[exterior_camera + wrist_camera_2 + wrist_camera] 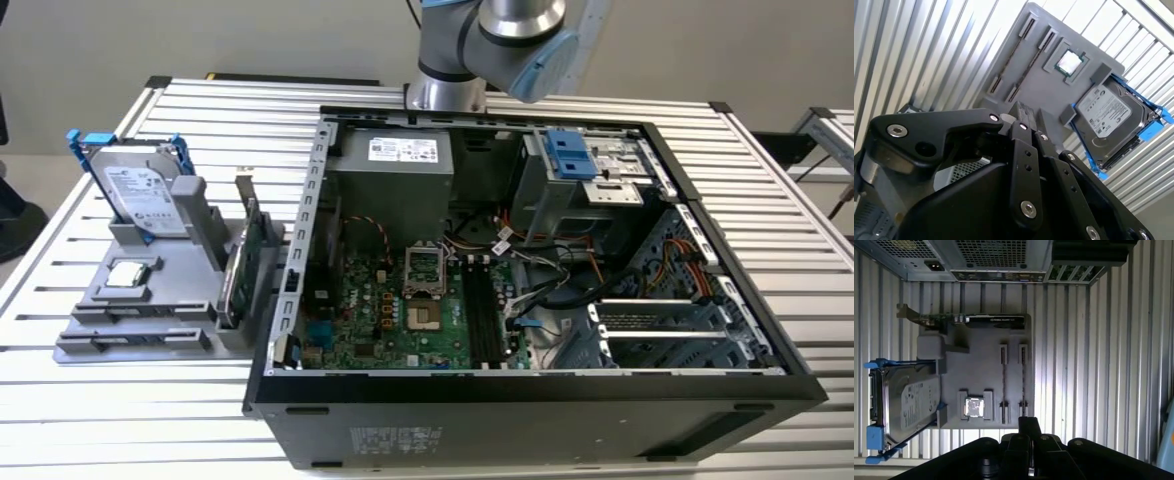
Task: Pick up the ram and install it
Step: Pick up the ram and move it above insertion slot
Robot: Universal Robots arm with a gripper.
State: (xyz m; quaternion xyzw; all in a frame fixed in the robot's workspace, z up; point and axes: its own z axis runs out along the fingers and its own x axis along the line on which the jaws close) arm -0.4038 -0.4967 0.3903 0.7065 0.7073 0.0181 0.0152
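Hovering claw (1029, 424) above two rams (1003, 375) (1023, 375)

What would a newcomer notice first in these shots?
The open computer case sits mid-scene in the exterior view with its motherboard bared, and the robot arm rises behind it. At the exterior view's left, a grey holder carries a hard drive with blue rails, a green card and the ram edge-on in a slot. In the first wrist view the gripper hovers by the holder's edge near the ram.
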